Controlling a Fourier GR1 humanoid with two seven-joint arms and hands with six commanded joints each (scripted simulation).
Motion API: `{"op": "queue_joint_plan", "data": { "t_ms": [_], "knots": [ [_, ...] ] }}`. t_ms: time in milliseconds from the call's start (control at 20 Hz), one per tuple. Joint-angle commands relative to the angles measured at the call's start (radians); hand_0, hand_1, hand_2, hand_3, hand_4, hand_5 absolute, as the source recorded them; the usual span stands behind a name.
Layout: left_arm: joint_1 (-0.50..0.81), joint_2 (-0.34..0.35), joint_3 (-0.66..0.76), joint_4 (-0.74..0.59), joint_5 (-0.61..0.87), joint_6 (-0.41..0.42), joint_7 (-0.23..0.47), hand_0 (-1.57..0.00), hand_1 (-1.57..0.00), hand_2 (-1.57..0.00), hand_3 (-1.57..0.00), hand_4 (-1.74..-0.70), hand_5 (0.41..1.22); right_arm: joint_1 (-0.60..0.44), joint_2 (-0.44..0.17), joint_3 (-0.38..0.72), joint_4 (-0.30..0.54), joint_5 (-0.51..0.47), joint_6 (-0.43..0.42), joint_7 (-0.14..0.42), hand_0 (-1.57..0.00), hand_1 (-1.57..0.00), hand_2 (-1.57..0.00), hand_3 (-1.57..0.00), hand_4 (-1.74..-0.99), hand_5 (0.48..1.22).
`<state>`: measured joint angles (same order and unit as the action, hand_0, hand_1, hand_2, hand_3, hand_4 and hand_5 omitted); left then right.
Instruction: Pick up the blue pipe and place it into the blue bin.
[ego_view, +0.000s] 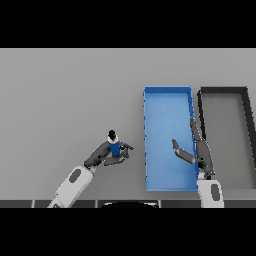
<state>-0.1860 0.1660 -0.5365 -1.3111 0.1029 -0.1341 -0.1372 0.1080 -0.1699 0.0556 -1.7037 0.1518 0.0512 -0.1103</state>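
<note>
The blue pipe (114, 146) is a short blue piece with a black top, standing on the grey table left of the blue bin (150, 125). My left hand (103, 154) reaches in from the lower left, and its fingers and thumb curl round the pipe's lower part. Over the bin's right side, my right hand (197, 152) is open, with fingers stretched up along the right wall and the thumb pointing left over the bin's floor.
A black bin (247, 125) with a grey floor stands right beside the blue bin, at the table's right edge. Bare grey table (65, 95) stretches to the left and far side.
</note>
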Motion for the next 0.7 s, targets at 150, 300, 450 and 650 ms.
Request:
{"op": "queue_joint_plan", "data": {
  "t_ms": [150, 300, 450, 650],
  "knots": [
    [-0.001, -0.014, -0.033, -0.022, -0.034, 0.044, -0.016, -1.25, -1.30, -1.34, -1.33, -1.53, 1.119, -0.006, -0.001, -0.003, 0.021, -0.011, 0.013, 0.004, 0.00, 0.00, 0.00, 0.00, -1.224, 0.651],
    [-0.003, -0.032, -0.030, -0.019, -0.059, 0.061, -0.054, -1.41, -1.43, -1.45, -1.45, -1.49, 1.169, -0.014, 0.007, -0.004, 0.025, -0.019, 0.012, 0.015, 0.00, 0.00, 0.00, 0.00, -1.220, 0.635],
    [-0.011, -0.039, -0.024, -0.083, -0.051, 0.063, -0.069, -1.49, -1.50, -1.51, -1.51, -1.47, 1.194, -0.021, 0.013, -0.003, 0.033, -0.018, 0.010, 0.020, 0.00, 0.00, 0.00, 0.00, -1.225, 0.630],
    [-0.046, -0.045, -0.008, -0.156, -0.028, 0.048, -0.037, -1.54, -1.54, -1.55, -1.55, -1.47, 1.210, -0.025, 0.004, -0.004, 0.035, -0.001, 0.002, 0.006, 0.00, 0.00, 0.00, 0.00, -1.213, 0.639]
  ]
}}
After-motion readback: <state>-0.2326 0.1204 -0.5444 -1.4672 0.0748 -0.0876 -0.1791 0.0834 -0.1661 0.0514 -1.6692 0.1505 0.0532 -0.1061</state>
